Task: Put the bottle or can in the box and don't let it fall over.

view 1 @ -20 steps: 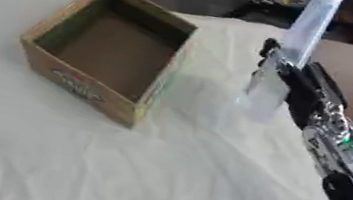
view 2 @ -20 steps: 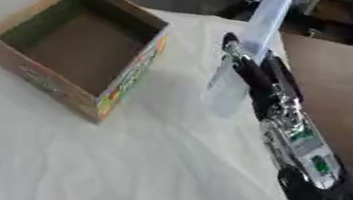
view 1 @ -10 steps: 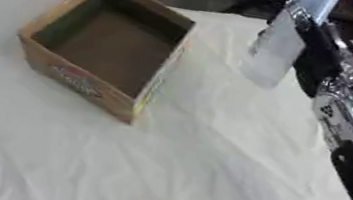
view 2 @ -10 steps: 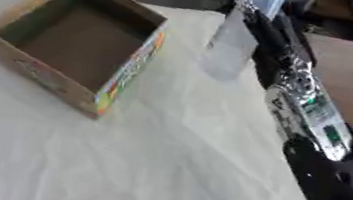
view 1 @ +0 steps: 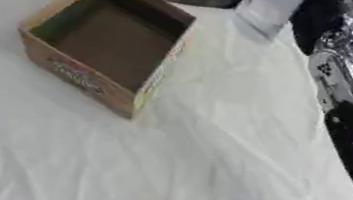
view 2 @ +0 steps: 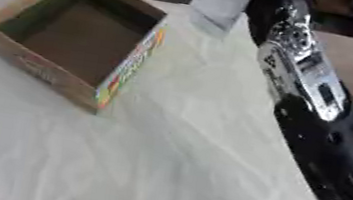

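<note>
A white cloth (view 1: 203, 177) covers the table across most of the frame. The robot's right arm (view 2: 318, 119), black with silver parts, runs from the lower right up to the top edge; its hand is cut off by the frame, but it is holding the clear bottle. An open cardboard box (view 1: 105, 40) sits at upper left, empty, with colourful printing on its outer sides too blurred to read. A pale, clear bottle (view 2: 220, 2) shows at top centre, just beside the arm and right of the box, its upper part out of frame.
</note>
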